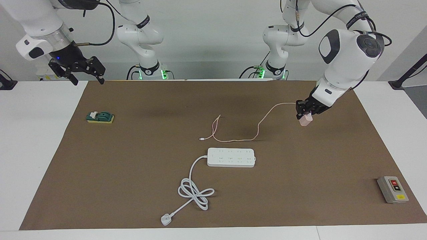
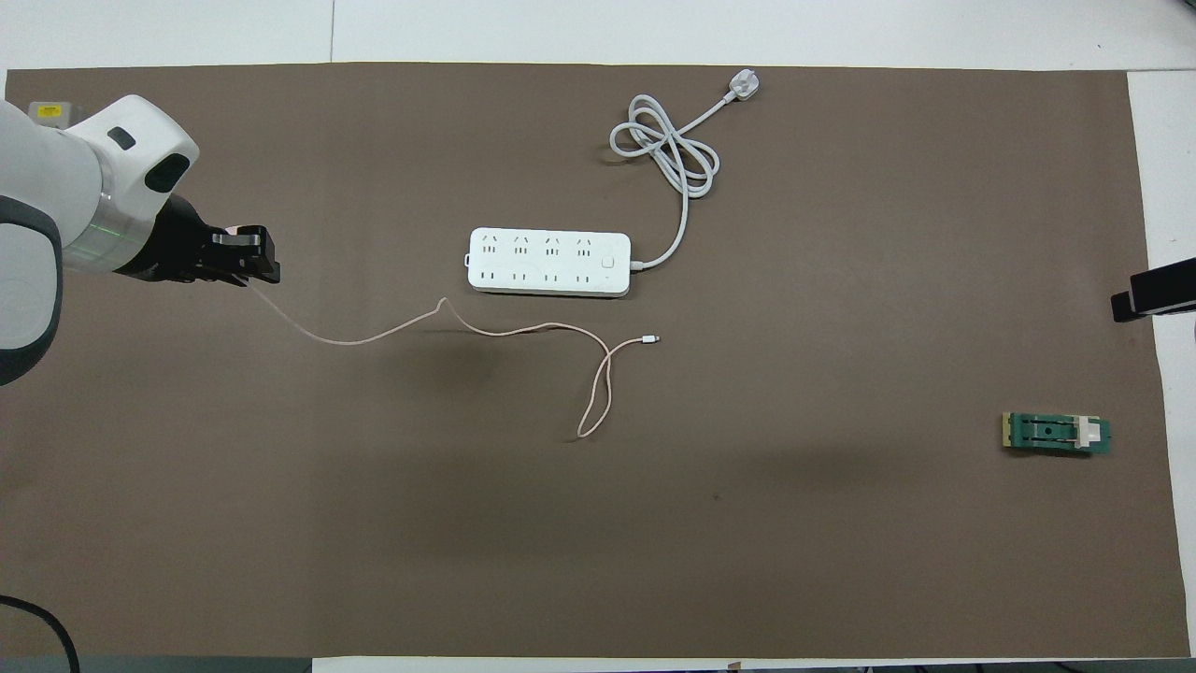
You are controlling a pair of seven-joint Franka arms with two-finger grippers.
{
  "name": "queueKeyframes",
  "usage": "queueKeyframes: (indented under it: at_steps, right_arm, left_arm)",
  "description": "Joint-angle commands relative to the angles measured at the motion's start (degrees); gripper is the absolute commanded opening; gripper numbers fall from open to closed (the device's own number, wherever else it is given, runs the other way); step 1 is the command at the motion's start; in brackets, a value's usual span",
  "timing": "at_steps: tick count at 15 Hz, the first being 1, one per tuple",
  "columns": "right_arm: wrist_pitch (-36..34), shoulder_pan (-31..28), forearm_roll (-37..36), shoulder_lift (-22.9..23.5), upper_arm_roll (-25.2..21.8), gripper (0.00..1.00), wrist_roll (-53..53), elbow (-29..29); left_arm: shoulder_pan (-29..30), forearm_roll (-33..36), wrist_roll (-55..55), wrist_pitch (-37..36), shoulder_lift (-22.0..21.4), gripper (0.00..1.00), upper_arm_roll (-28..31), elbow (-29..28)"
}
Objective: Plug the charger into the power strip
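Note:
My left gripper (image 1: 304,116) (image 2: 254,264) is shut on the charger (image 1: 306,120), a small pale-pink cube, over the mat toward the left arm's end of the table. The thin pink cable (image 1: 258,128) (image 2: 374,335) trails from it across the mat and ends in a small connector (image 1: 201,139) near the power strip (image 1: 231,157) (image 2: 548,262). The long white strip lies flat mid-table, sockets up, farther from the robots than the cable. My right gripper (image 1: 86,77) (image 2: 1154,292) waits open, raised over the mat's edge at the right arm's end.
The strip's thick white cord (image 1: 195,190) (image 2: 668,150) coils away from the robots and ends in a white plug (image 1: 165,219) (image 2: 743,86). A grey button box (image 1: 393,189) (image 2: 47,112) sits at the left arm's end. A green block (image 1: 100,117) (image 2: 1058,434) lies near the right gripper.

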Motion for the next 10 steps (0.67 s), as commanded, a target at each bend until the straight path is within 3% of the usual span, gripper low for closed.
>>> queueKeyframes:
  at_steps: [1,3,10]
  right_arm:
    - [-0.9,-2.4,-2.5,-1.7,2.7,1.0,-1.6,-1.2]
    - [-0.9,-2.8,-4.9,-2.3,3.9,1.0,-3.4,-1.2]
    - [-0.9,-3.0,-5.1,-4.3,4.0,1.0,-4.3,-2.6]
  left_arm:
    - [-0.5,1.4,-3.9,4.6,-2.0,0.0,-0.3,-3.6]
    - [-1.4,1.3,-7.3,4.4,-2.4,0.0,-0.2,-4.3]
    - [-7.1,4.3,-52.2,8.3,-2.3,0.0,-0.5,-7.2]
